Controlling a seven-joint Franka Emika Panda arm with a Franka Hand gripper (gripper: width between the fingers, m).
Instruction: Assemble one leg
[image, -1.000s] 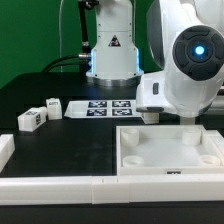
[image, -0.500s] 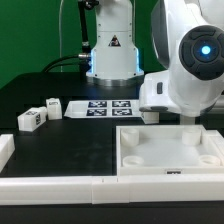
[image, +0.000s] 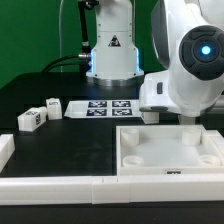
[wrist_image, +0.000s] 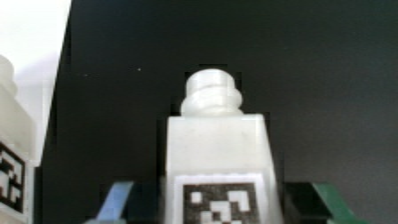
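In the wrist view we see the leg (wrist_image: 217, 150) standing in the middle of the gripper (wrist_image: 222, 208). Its marker face is turned to the camera and its rounded peg points away from us toward the black table (wrist_image: 302, 60). The dark fingers (wrist_image: 118, 200) flank the block, one on each side. Although the contact itself lies at the edge of the picture, we read the tool as clamped on the leg. Beside it, at the border of that view, we make out another white part (wrist_image: 15, 120) with a patch of marker on it, but we cannot tell what it is. In the exterior view the bulk of the arm (image: 190, 60) hides most of both the gripper and the leg. The wrist hangs over the far corner of the large white panel (image: 170, 150), on the side toward the exterior view's right. The marker board (image: 100, 107) lies flat on the table just beyond the other far corner. Two loose blocks of the same kind (image: 30, 119) (image: 50, 107) rest near each other toward the exterior view's left, well apart from the panel. White border bars (image: 60, 186) run along the near edge.
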